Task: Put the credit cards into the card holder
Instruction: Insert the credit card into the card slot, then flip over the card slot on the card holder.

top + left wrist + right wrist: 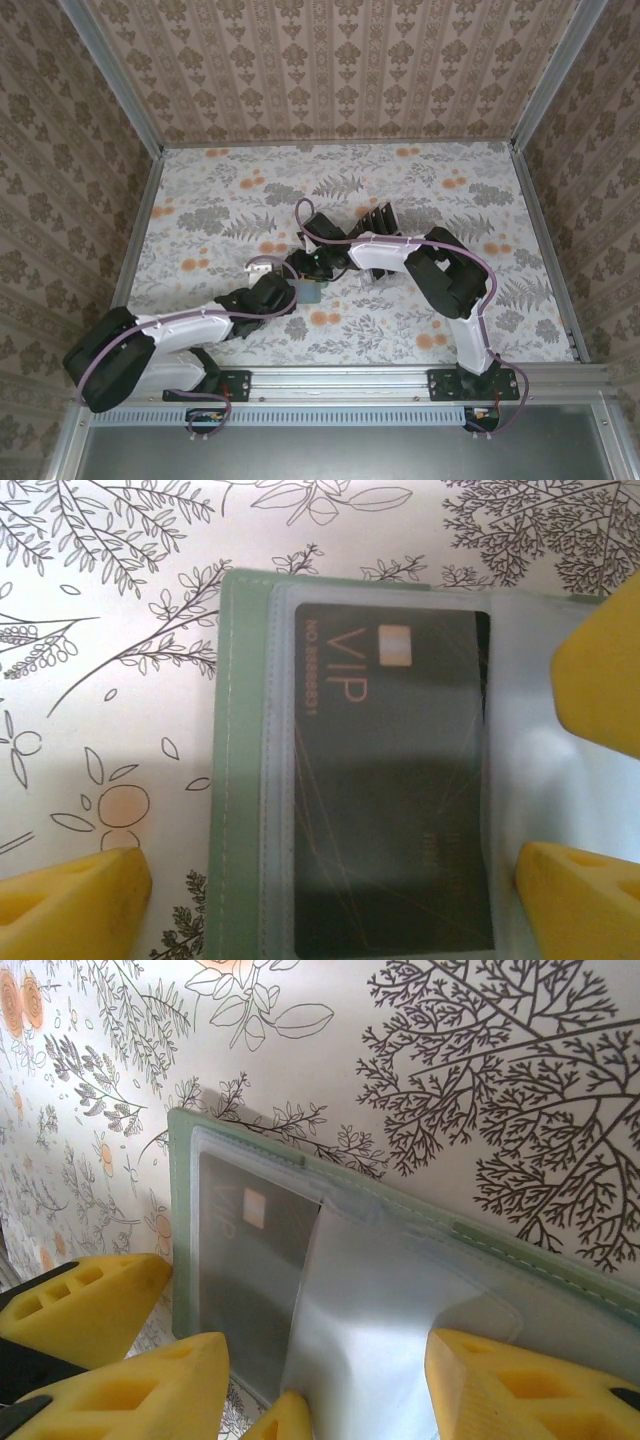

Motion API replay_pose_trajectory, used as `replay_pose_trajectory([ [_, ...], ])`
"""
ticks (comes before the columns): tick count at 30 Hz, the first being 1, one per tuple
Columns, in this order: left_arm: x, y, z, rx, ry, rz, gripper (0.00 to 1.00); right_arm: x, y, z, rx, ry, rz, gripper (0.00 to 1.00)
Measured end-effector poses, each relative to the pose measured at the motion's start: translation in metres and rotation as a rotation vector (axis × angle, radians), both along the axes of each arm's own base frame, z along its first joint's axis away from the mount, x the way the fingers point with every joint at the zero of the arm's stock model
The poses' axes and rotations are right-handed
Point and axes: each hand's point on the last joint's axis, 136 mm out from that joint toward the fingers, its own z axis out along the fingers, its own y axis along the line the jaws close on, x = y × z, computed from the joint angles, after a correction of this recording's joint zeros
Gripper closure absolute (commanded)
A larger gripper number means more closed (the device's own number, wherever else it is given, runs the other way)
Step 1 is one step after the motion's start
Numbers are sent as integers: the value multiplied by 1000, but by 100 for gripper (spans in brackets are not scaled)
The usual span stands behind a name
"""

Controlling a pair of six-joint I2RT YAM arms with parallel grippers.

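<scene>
One black credit card (390,780), gold "VIP" lettering and chip toward the top of the left wrist frame, tucked inside the clear pocket (520,780) of the grey-green card holder (238,780). Holder flat on the floral tablecloth (110,670), seen at centre of the overhead frame at the meeting of both arms. Spread wide along the bottom edge of that wrist frame, the left gripper (325,905): one yellow fingertip (70,905) over the cloth at lower left, the other at lower right over the pocket. Only part open, the right gripper (330,1400), a pale translucent flap (390,1330) between its tips at the bottom of its own frame. Further yellow tips nearby; cannot tell whose.
</scene>
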Motion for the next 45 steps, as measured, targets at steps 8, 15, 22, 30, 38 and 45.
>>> replay_pose_trajectory([
  [8,2,1,-1,11,6,26,6,1,-5,13,-2,-32,-10,42],
  [15,2,2,-1,7,5,33,6,1,-12,22,-10,-62,-27,42],
  [22,2,2,-1,6,5,35,6,-5,-20,10,-38,-42,-34,42],
  [30,2,2,-1,6,5,35,6,-5,-21,8,-42,-38,-34,42],
  [38,2,2,-1,6,5,35,6,-4,-19,-1,-50,-30,-34,42],
  [45,1,3,3,-2,4,35,0,-3,-18,-1,-45,-31,-32,42],
])
